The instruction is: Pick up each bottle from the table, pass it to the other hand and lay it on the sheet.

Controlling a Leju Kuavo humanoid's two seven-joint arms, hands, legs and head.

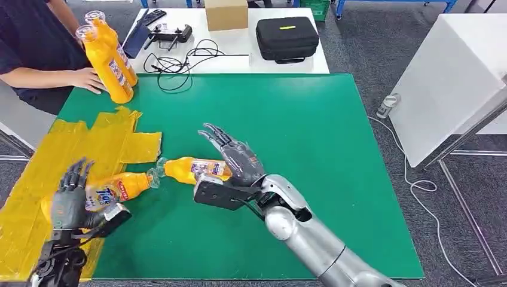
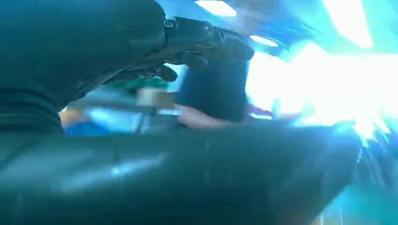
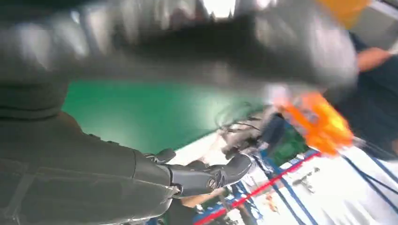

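Head view: each hand is open near a glossy orange bottle — left [image 1: 69, 200] over crinkled yellow sheet [image 1: 36, 173] (right [image 1: 236, 161] over green mat [image 1: 311, 149]).

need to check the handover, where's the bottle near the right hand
In the head view, the right hand is open near the bottle on the green table, left of centre, cap toward the left hand.
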